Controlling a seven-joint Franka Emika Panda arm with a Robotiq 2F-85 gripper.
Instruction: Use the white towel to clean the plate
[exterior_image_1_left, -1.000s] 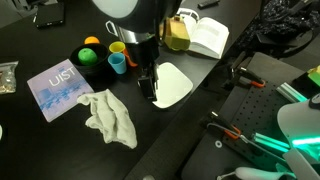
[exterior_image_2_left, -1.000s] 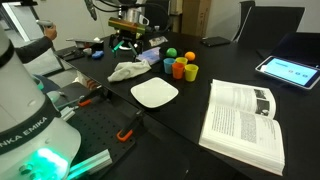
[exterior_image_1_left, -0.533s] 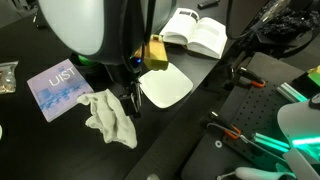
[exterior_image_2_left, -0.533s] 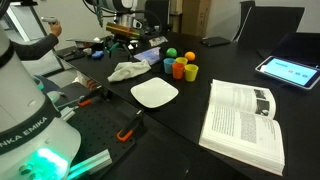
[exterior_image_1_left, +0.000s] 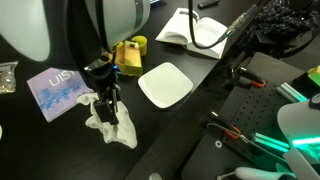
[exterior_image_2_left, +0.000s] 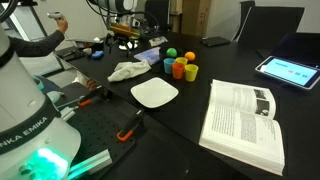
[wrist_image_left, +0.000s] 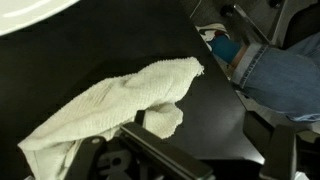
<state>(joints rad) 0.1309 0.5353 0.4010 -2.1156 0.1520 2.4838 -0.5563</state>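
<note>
The white towel (exterior_image_1_left: 113, 123) lies crumpled on the black table, to the left of the white plate (exterior_image_1_left: 165, 84). It also shows in an exterior view (exterior_image_2_left: 127, 70) beyond the plate (exterior_image_2_left: 154, 93). My gripper (exterior_image_1_left: 108, 104) hangs well above the towel, and in an exterior view (exterior_image_2_left: 125, 41) it is over the towel's far side. In the wrist view the towel (wrist_image_left: 110, 105) fills the left half and the plate's edge (wrist_image_left: 30, 15) shows at top left. The gripper (wrist_image_left: 205, 150) is open and empty, with one finger at the towel's corner.
A blue booklet (exterior_image_1_left: 58, 88) lies left of the towel. Coloured cups (exterior_image_2_left: 180, 68) stand behind the plate. An open book (exterior_image_2_left: 245, 125) and a tablet (exterior_image_2_left: 288, 68) lie to one side. Tools and the robot base (exterior_image_2_left: 40, 130) line the table edge.
The arm has swung from above the plate over to the towel and stayed at about the same height. The towel and plate have not moved.
</note>
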